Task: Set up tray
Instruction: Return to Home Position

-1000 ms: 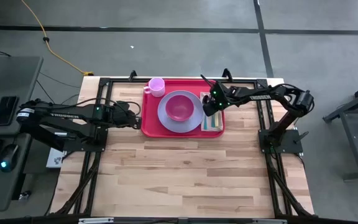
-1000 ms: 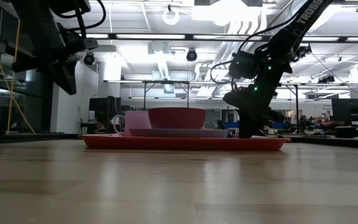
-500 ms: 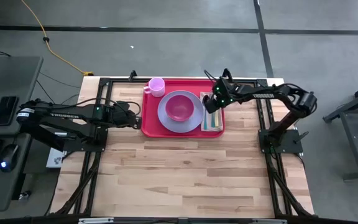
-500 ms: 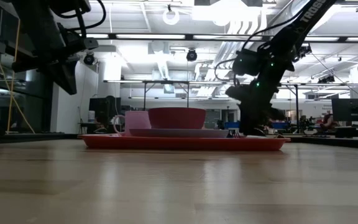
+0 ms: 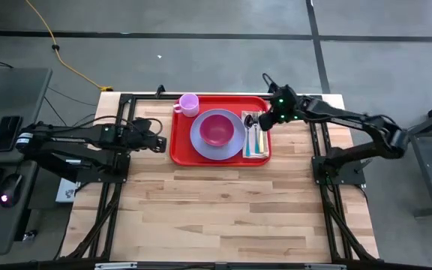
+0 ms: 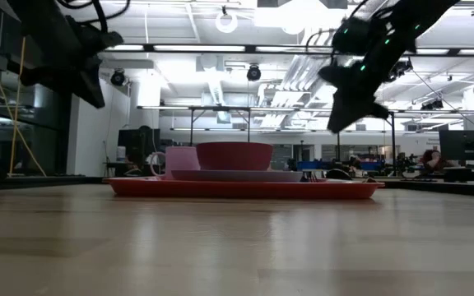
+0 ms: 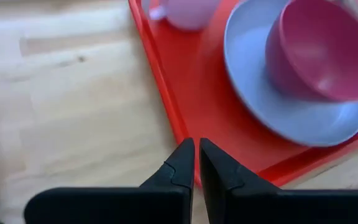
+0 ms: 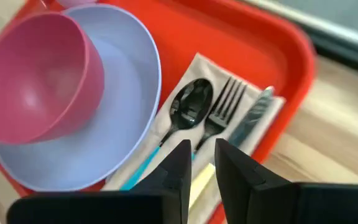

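The red tray (image 5: pixel 180 154) lies flat on the wooden table, toward its far edge. On it sit a lavender plate (image 5: pixel 198 142) with a pink bowl (image 5: pixel 216 129) and a lavender cup (image 5: pixel 189 103). At its right end a tan napkin (image 8: pixel 166 140) carries a spoon (image 8: pixel 191 106), a fork (image 8: pixel 225 102) and a knife (image 8: pixel 253 115). My right gripper (image 5: pixel 267 121) hangs above the tray's right end, its fingers close together with nothing between them. My left gripper (image 5: pixel 160 142) hovers shut just off the tray's left rim (image 7: pixel 166 106).
Black frame rails (image 5: pixel 126 101) run along the table's left, right and far sides. Bare wood (image 5: pixel 223 210) fills the near half of the table. A desk with a keyboard and a mouse (image 5: pixel 6 199) stands left of the table.
My right gripper has risen from the napkin at the tray's right end, empty. The spoon, fork and knife now lie uncovered on the napkin. The tray and the dishes have stayed where they were.
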Controlling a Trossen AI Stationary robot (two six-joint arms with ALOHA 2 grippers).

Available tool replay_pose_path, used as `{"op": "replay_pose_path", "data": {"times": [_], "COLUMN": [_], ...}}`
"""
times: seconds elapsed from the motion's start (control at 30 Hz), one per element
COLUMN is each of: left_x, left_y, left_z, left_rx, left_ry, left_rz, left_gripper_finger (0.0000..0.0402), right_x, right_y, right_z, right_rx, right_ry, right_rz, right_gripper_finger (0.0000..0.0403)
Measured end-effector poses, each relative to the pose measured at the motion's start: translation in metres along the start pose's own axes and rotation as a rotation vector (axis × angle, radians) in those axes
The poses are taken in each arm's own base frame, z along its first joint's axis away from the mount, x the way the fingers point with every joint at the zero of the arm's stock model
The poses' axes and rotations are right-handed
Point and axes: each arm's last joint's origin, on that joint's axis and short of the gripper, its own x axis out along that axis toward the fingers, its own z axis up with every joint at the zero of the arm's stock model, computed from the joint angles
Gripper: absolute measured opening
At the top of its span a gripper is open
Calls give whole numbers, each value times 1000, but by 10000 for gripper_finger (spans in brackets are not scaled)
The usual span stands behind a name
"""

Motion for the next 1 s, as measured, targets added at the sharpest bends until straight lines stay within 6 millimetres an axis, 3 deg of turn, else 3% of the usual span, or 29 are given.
{"op": "replay_pose_path", "data": {"times": [0.33,0.47,1.0], "left_x": [-24,-31,-23], "left_y": [18,24,62], "left_z": [8,10,-15], "left_rx": [33,46,-22], "left_ry": [-88,-111,-230], "left_rz": [-104,-139,-359], "left_gripper_finger": [56,56,56], "right_x": [-73,-98,-162], "right_y": [-3,-4,-16], "right_z": [-8,-12,-42], "right_rx": [-77,-80,-102], "right_ry": [-166,-256,-448], "right_rz": [32,59,130], "right_gripper_finger": [5,5,0]}}
